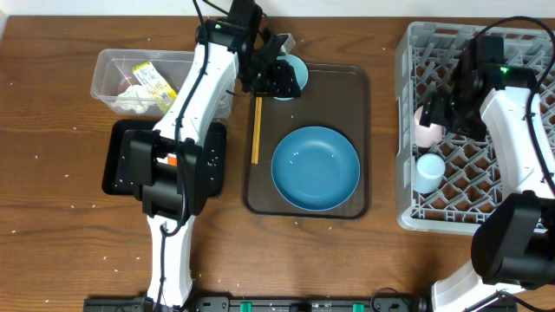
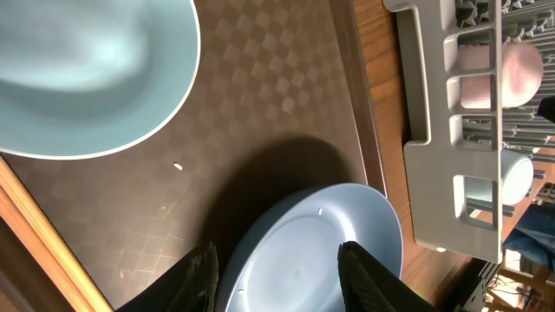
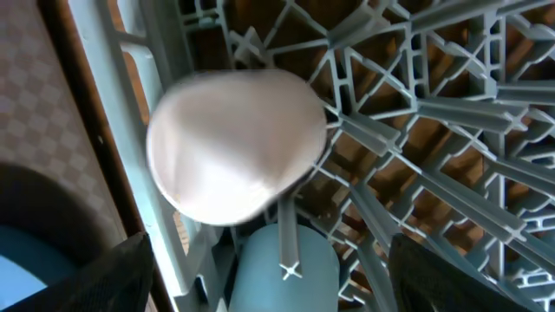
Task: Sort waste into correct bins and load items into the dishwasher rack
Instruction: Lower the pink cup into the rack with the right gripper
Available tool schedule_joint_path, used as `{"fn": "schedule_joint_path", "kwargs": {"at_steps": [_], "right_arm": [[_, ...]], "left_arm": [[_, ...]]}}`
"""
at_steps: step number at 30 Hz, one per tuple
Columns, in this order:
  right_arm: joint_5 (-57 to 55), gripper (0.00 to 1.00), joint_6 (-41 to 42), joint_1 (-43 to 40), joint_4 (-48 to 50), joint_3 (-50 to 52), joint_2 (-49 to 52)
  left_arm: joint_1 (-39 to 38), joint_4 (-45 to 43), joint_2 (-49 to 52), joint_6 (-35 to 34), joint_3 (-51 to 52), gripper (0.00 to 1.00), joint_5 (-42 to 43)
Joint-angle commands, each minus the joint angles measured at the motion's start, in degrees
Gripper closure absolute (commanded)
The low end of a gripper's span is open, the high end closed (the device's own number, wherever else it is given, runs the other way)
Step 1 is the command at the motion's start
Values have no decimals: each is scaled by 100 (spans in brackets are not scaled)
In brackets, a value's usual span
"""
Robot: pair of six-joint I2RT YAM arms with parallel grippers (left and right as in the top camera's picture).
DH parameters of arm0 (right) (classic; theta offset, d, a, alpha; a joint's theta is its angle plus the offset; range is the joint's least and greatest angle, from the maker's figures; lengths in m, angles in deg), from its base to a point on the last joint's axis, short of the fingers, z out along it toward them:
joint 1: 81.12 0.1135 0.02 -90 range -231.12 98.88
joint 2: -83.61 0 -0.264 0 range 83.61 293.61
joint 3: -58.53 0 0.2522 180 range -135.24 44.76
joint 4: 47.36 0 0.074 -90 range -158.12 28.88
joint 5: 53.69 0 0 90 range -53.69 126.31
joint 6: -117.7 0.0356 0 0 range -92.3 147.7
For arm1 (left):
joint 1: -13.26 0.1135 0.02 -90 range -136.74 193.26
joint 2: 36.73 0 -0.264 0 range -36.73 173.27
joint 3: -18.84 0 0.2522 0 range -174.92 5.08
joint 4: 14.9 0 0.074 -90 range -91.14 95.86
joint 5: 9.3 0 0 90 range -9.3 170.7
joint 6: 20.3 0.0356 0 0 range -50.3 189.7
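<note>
Tub: I am seeing the clear tub [image 1: 108, 65] sitting at the far left of the table, holding the wrapper [image 1: 149, 76] and the tissue [image 1: 134, 100] heaped together.
Black tray: the black tray [image 1: 117, 173] is lying just in front of the tub. It is carrying the orange stick [image 1: 171, 160], and the left arm is covering its middle.
Brown tray: the brown tray [image 1: 347, 87] is sitting mid-table. It is carrying the dish [image 1: 315, 167] at its centre, the chopsticks [image 1: 256, 130] along its left edge and the bowl [image 1: 295, 74] in its far left corner. A rice grain [image 2: 178, 165] is lying loose on its floor between dish and bowl.
Rack: the rack [image 1: 408, 87] is standing at the right, holding the pink cup [image 1: 427, 130] and the blue cup [image 1: 428, 171] next to each other against its left wall.
Left gripper: the left gripper [image 2: 282, 277] is hanging over the bowl with its jaws about halfway apart. One finger is showing at the bowl's edge and the other over its inside. It is not gripping the bowl.
Right gripper: the right gripper [image 3: 286, 290] is hovering inside the rack above the pink cup, which is showing blurred in the wrist view. Its jaws are standing wide, both fingers are clear of the cup, and it is holding nothing.
</note>
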Motion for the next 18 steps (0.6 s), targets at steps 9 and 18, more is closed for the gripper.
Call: {"fn": "schedule_joint_path", "kwargs": {"at_steps": [9, 18], "right_arm": [[393, 19, -94, 50, 85, -125, 0], [898, 18, -437, 328, 201, -544, -651]], "left_arm": [[-13, 22, 24, 37, 59, 54, -70], [-24, 26, 24, 37, 59, 53, -608]]}}
